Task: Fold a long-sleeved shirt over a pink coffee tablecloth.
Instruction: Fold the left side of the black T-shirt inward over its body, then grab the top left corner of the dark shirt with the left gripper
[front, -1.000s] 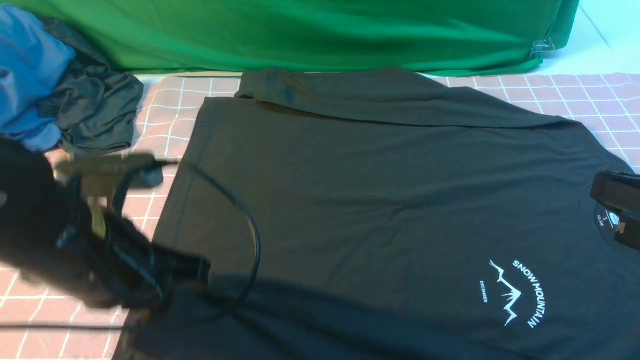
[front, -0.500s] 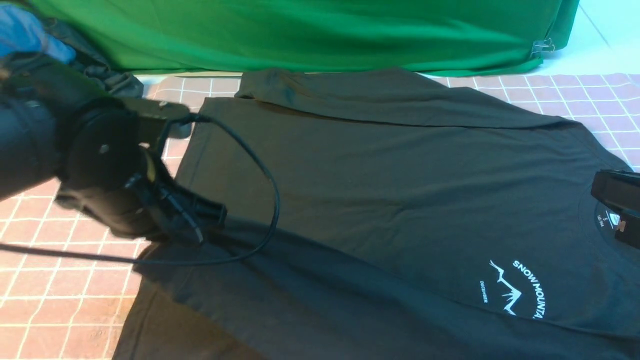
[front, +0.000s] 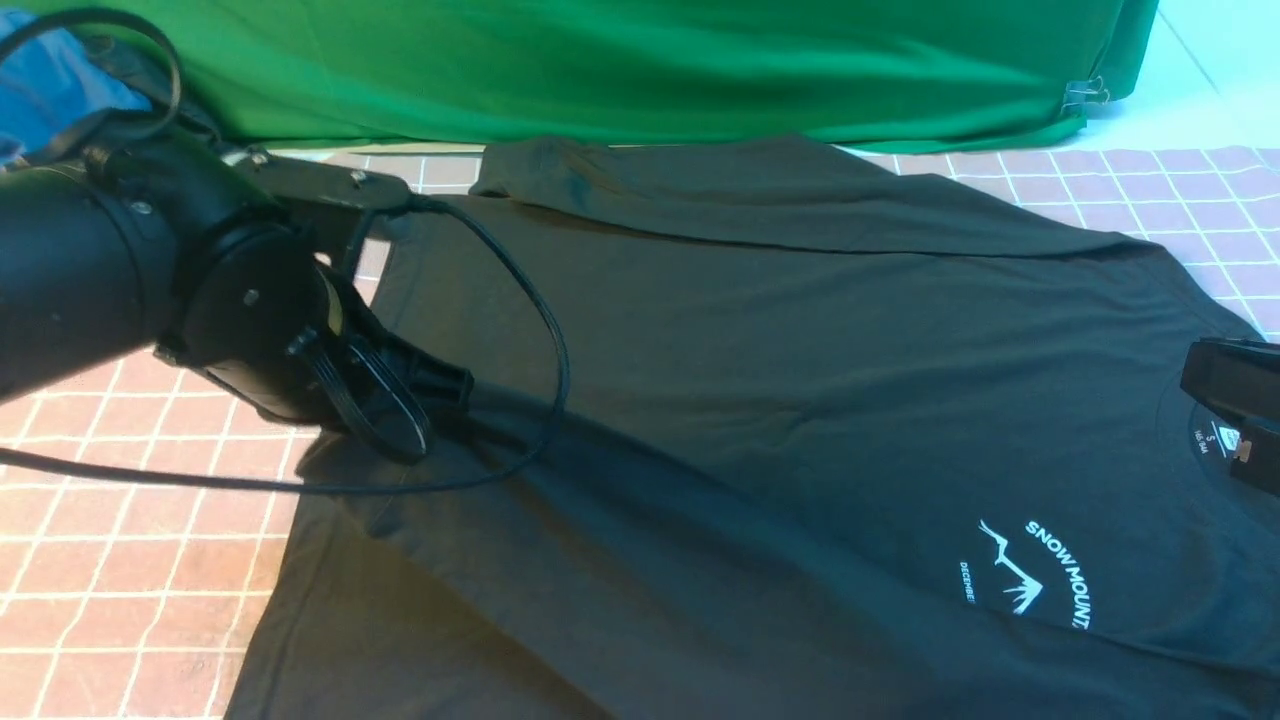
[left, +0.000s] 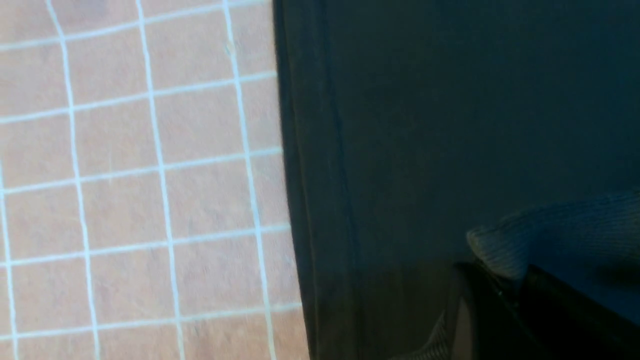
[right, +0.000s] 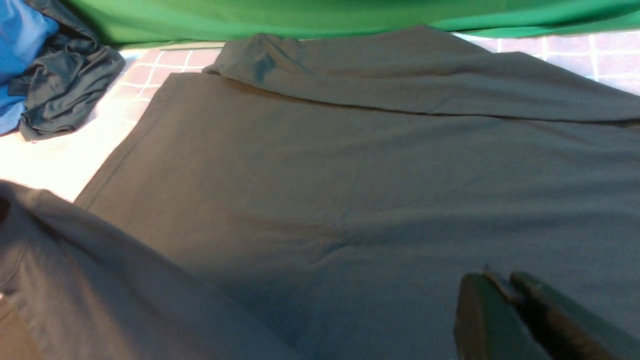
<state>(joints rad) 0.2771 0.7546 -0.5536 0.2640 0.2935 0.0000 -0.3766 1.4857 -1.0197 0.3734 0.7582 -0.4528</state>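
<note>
Gripping left hand (front: 452, 388): closed on cuff (left: 505, 245) of long-sleeved shirt (front: 800, 380), spread on pink coffee tablecloth (front: 120, 560).
Right hand (front: 1238, 420): closed in the air above shirt; hold unclear.

Far side: a green backdrop cloth (front: 640, 70) is hung across the full width and is draped in soft folds. A metal clip (front: 1085, 95) is seen near its lower right corner. A pale, brightly lit surface (front: 1205, 70) is noted beyond. Far left: a blue garment (front: 45, 90) and a crumpled dark garment (right: 65, 87) are heaped.

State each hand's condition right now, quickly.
Left hand: closed on the long-sleeved shirt, at its cuff.
Right hand: closed; grip cannot be told.
</note>
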